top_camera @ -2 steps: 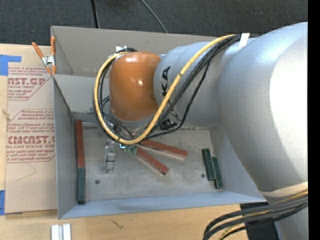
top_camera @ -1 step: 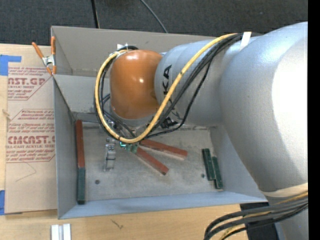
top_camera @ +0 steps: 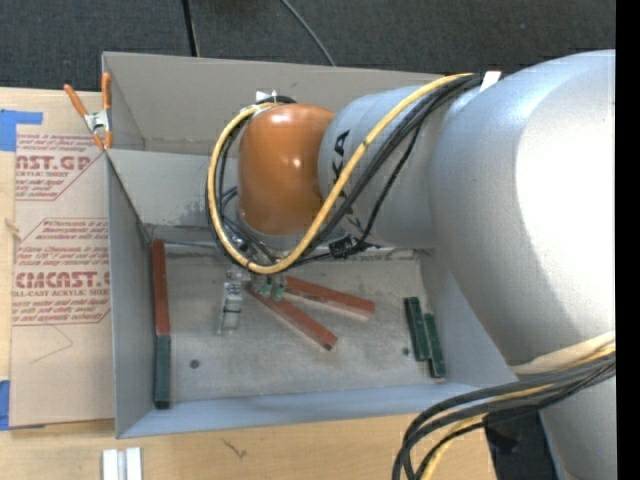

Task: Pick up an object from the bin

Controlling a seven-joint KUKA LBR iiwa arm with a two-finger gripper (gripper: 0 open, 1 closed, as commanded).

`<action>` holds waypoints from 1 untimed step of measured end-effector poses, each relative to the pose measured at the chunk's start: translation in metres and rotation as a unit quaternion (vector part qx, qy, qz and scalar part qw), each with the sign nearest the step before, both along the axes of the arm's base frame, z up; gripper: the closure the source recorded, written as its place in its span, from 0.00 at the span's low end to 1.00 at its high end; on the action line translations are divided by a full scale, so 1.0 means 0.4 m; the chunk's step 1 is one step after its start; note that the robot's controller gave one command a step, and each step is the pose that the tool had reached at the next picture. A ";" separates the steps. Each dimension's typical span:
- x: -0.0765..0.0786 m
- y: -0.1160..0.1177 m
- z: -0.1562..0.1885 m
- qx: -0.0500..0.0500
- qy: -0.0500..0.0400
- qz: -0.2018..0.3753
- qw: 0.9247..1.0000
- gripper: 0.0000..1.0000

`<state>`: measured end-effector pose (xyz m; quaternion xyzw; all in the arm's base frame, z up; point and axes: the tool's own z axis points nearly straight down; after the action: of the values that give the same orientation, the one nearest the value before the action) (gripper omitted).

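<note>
Gripper [top_camera: 232,308] of pale metal stands low over the scuffed floor of the grey metal bin [top_camera: 300,80]. It hangs beneath the arm's glossy, rounded orange cover [top_camera: 285,168], round which a yellow cable [top_camera: 213,173] loops. We cannot tell whether the gripper is open or closed. Just to the right of the gripper we find two flat, straight sticks splaying out in a narrow V, the upper reddish-brown stick [top_camera: 335,300] and the lower reddish-brown stick [top_camera: 305,326]. Their meeting ends lie nearest the gripper, though we cannot make out whether they touch it. Well to the left of the gripper, a third reddish-brown strip [top_camera: 158,288] lies along the foot of the bin's sloping wall, with a dark green strip [top_camera: 161,373] end to end below it. Well to the right of the gripper, we see a pair of dark green sticks [top_camera: 413,326] lying side by side, slightly staggered.
</note>
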<state>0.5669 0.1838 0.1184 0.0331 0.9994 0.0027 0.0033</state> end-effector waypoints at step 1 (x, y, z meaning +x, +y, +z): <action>0.006 -0.030 -0.081 -0.005 0.004 -0.044 0.999 0.00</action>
<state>0.5692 0.1717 0.0861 0.0770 0.9970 -0.0022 -0.0003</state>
